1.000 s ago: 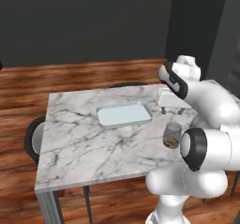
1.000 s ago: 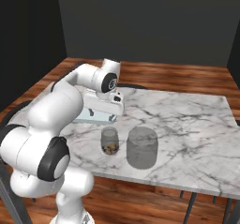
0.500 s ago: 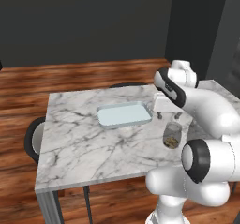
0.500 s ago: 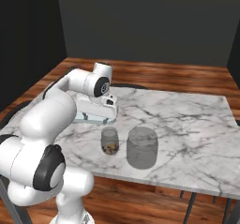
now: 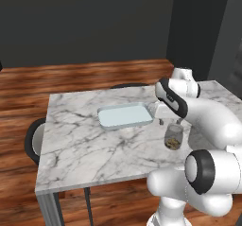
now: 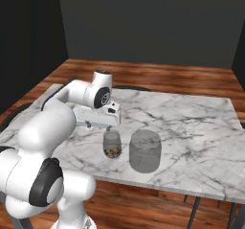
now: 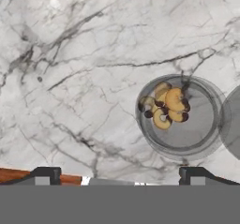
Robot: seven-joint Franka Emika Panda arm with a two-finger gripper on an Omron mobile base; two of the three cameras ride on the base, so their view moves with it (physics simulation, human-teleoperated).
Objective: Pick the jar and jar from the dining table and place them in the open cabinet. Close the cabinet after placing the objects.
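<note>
Since a second ago the arm has swung its hand lower and closer over the small jar [image 5: 173, 136], seen from the left base camera beside a pale blue tray [image 5: 125, 116] on the tabletop [image 5: 85, 149]. From the right base camera, the pincer [image 6: 108, 127] hangs just above that jar, not yet lined up for a top-down grasp, while the larger jar [image 6: 144, 150] stands just beside it, near the table's front edge. Looking down from the hand, the fingertips [image 7: 47, 173] are spread wide, the jar off-centre toward one finger.
</note>
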